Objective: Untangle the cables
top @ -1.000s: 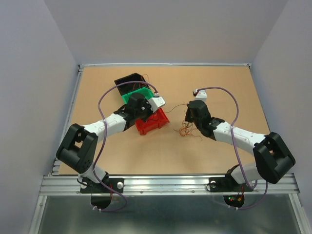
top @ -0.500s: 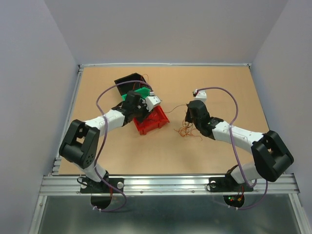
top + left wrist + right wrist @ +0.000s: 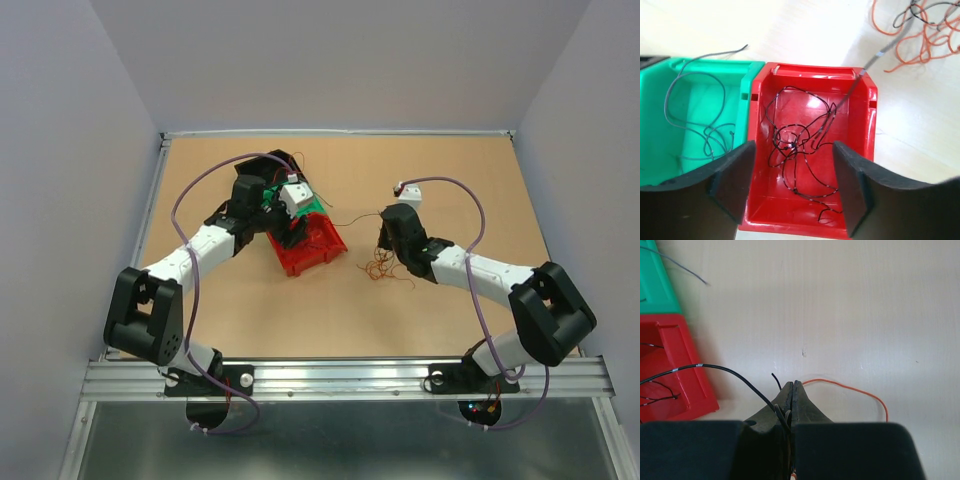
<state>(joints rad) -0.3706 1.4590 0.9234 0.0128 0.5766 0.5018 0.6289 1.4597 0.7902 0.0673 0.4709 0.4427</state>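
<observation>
left wrist: left gripper (image 3: 793, 150) gapes empty over red bin (image 3: 815, 69); right wrist: right gripper (image 3: 791, 386) pinches black cable (image 3: 715, 366).

Red bin (image 3: 866, 112) and green bin (image 3: 700, 65) look glossy plastic; the tabletop (image 3: 805, 25), matt

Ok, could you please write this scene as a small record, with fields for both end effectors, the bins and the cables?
left end effector: open, above the red bin, holding nothing
right end effector: shut on the black cable; an orange cable also comes out at its tips
red bin: holds tangled dark cables; the black cable runs over its rim
green bin: beside the red bin, holds a grey cable
loose orange cables: on the table, by the right end effector
</observation>
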